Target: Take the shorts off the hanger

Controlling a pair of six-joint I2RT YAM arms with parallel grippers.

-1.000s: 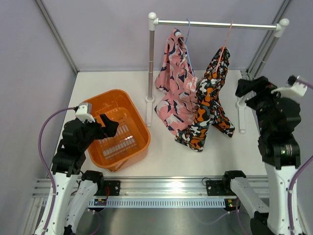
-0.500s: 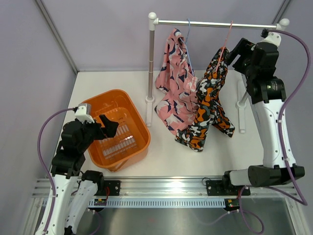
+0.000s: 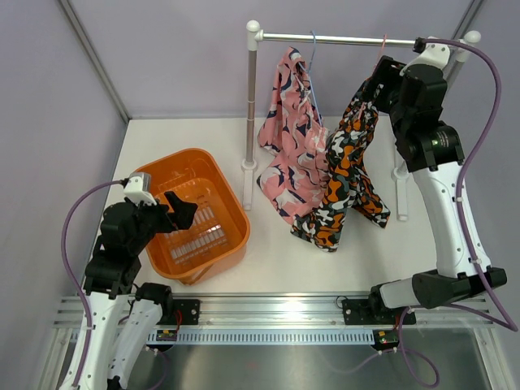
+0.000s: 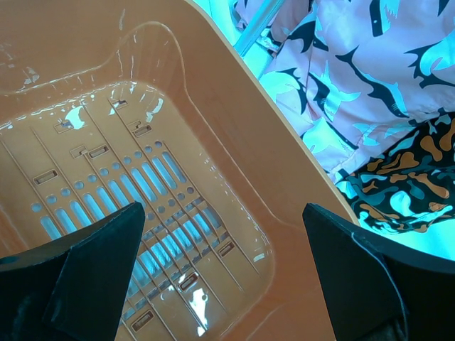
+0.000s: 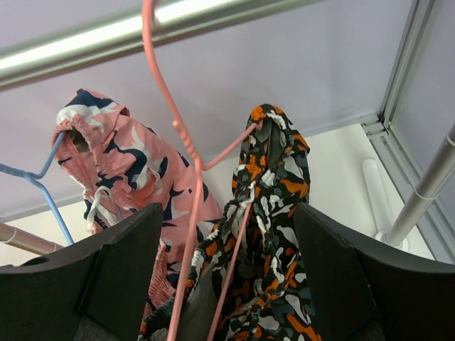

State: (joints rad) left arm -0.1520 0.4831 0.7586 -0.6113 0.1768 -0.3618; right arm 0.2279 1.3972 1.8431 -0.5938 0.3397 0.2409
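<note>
Two shorts hang from a metal rail (image 3: 341, 38). The camouflage shorts (image 3: 345, 179) (image 5: 277, 213) are on a pink hanger (image 3: 375, 77) (image 5: 188, 149). The pink blotched shorts (image 3: 288, 154) (image 5: 121, 163) are on a blue hanger (image 3: 311, 57) (image 5: 43, 192). My right gripper (image 3: 375, 85) (image 5: 227, 207) is raised near the rail. It is open, with the camouflage waistband and the pink hanger's wires between its fingers. My left gripper (image 3: 180, 210) (image 4: 224, 213) hangs open over the orange basket (image 3: 231, 203) (image 4: 284, 177), holding nothing.
The rack's left post (image 3: 251, 97) stands between the basket and the shorts. Its right post (image 5: 426, 185) is close beside my right arm. The shorts' lower ends rest on the white table (image 3: 276, 260). Grey walls enclose the back and sides.
My right arm has moved over from the table's right side to the rail, and its gripper now straddles the top of the camouflage shorts. The left arm has not moved.
</note>
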